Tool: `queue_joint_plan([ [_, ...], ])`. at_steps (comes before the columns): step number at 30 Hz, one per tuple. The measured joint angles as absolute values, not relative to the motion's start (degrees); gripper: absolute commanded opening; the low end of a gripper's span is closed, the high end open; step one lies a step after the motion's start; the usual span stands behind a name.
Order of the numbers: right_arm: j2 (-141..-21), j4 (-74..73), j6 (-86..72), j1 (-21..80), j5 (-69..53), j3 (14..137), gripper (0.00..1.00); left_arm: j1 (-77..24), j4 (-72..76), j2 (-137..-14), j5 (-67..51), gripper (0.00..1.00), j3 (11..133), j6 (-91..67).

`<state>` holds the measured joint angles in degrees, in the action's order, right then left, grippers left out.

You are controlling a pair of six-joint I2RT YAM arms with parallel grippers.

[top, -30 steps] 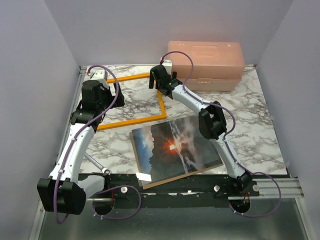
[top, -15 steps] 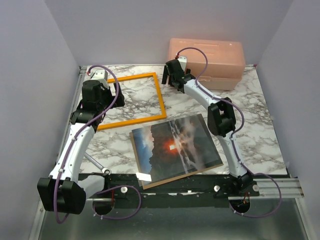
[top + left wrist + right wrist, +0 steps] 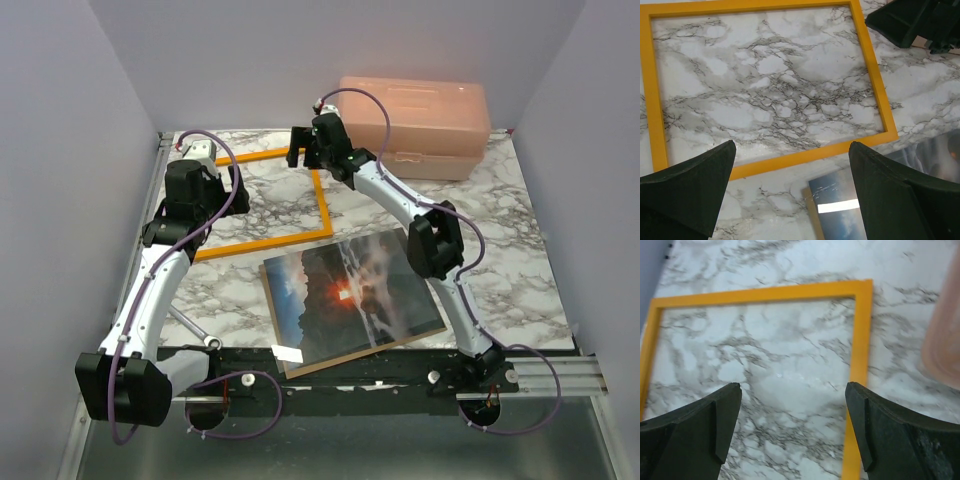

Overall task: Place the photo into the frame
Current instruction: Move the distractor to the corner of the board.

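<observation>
The orange frame (image 3: pixel 322 195) lies flat and empty on the marble table at the back left, and also shows in the left wrist view (image 3: pixel 875 75) and the right wrist view (image 3: pixel 860 355). The photo (image 3: pixel 350 290), with a red sun and dark rocks, lies face up on a brown backing board (image 3: pixel 277 335) near the front edge; its corner shows in the left wrist view (image 3: pixel 840 212). My left gripper (image 3: pixel 228 190) is open and empty, hovering over the frame's near left part (image 3: pixel 791 150). My right gripper (image 3: pixel 298 155) is open and empty above the frame's far right corner (image 3: pixel 792 387).
A pink translucent plastic box (image 3: pixel 415 130) stands at the back right, close to the right gripper; its edge shows in the right wrist view (image 3: pixel 945 340). Grey walls close in the table on three sides. A black rail (image 3: pixel 380 375) runs along the front edge.
My right gripper swung right toward the pink box, then back left over the frame's far right corner. The left arm, frame and photo have not moved.
</observation>
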<state>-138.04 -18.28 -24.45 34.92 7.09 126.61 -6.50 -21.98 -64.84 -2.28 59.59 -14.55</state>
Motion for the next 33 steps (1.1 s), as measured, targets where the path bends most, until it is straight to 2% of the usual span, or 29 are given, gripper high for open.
queue_joint_plan([
  [7, -142.4, -11.1, -24.3, 35.9, 5.5, 133.3, 0.91, -6.5, -22.0, -64.8, -2.6, 0.98, 59.6, -14.5],
  [14, -152.2, -6.3, -23.7, 35.8, 12.1, 142.7, 0.92, -6.6, -22.0, -65.5, -3.4, 0.99, 59.6, -14.5],
  [24, -153.1, -0.9, -18.9, 36.8, 29.9, 139.2, 0.94, -6.9, -22.0, -66.0, -3.9, 0.99, 59.6, -14.5],
  [33, -150.0, -0.1, -20.0, 35.4, 37.1, 132.9, 0.97, -6.9, -22.0, -66.2, -3.9, 0.99, 59.6, -14.5],
])
